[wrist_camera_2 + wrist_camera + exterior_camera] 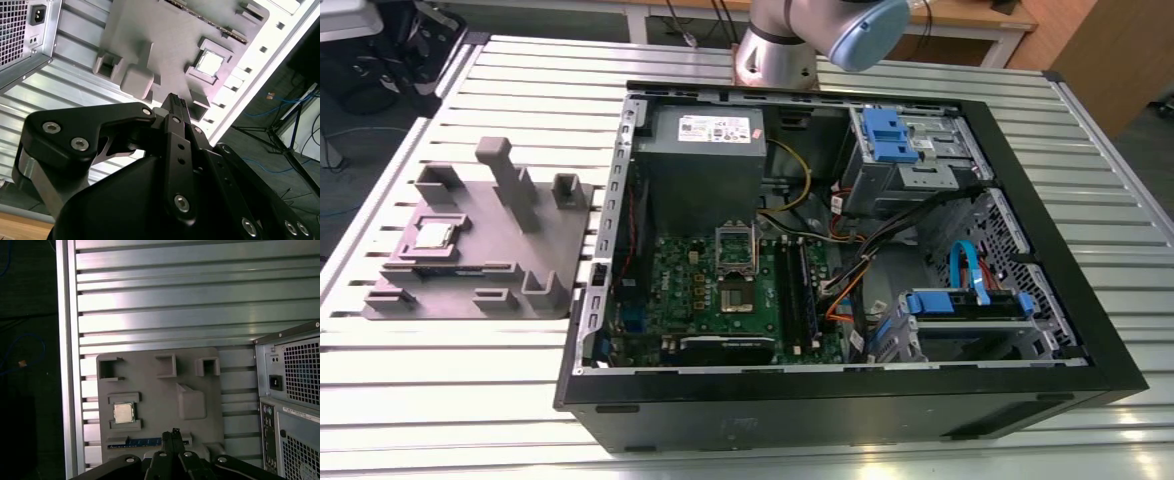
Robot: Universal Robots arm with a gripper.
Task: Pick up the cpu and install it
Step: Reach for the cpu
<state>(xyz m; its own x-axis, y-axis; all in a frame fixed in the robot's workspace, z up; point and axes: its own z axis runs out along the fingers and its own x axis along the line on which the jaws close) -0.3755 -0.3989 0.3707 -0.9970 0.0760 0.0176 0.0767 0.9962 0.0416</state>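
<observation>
The slatted metal table [480, 400] carried an open computer case [854, 400] with its motherboard socket [736, 296] exposed. The grey plastic fixture [480, 250] lay beside the case, on the exterior view's left, with upright blocks [507, 175] rising from it. The gripper [173, 432], fingers together and empty, hovered over the fixture. The cpu [432, 235] sat in a fixture recess, apart from the gripper.
</observation>
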